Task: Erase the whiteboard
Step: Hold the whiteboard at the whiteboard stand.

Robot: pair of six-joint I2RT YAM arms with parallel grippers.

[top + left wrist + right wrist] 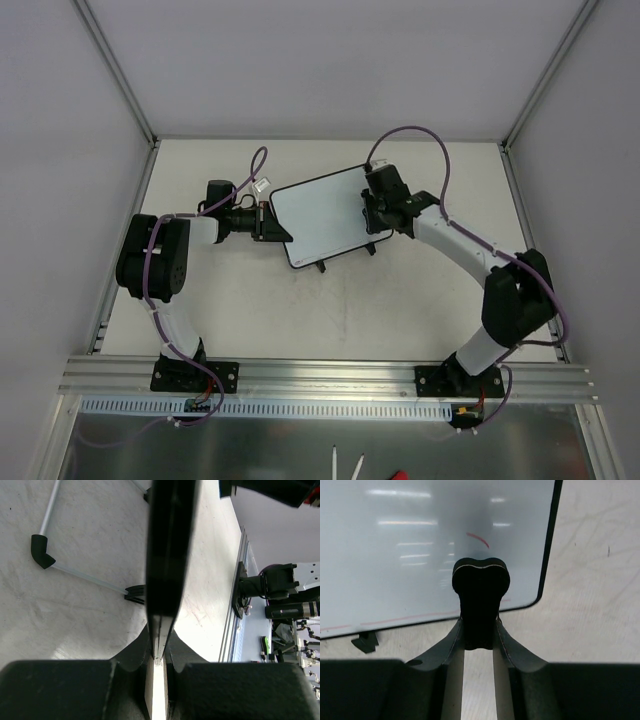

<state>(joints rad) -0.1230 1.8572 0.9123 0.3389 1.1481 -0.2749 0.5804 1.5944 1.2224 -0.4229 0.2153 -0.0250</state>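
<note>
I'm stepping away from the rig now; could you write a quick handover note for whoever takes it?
Left claw: shut on the edge of the small white rectangular whiteboard.
Right claw: shut on the small black bone-shaped eraser, over the board.
Done: most of the surface is clean.
To do: a short red arc and a faint red line near the rim.

Pale grey walls (pixel 320 60) enclose an off-white table (pixel 300 320); lighting seems even.
</note>
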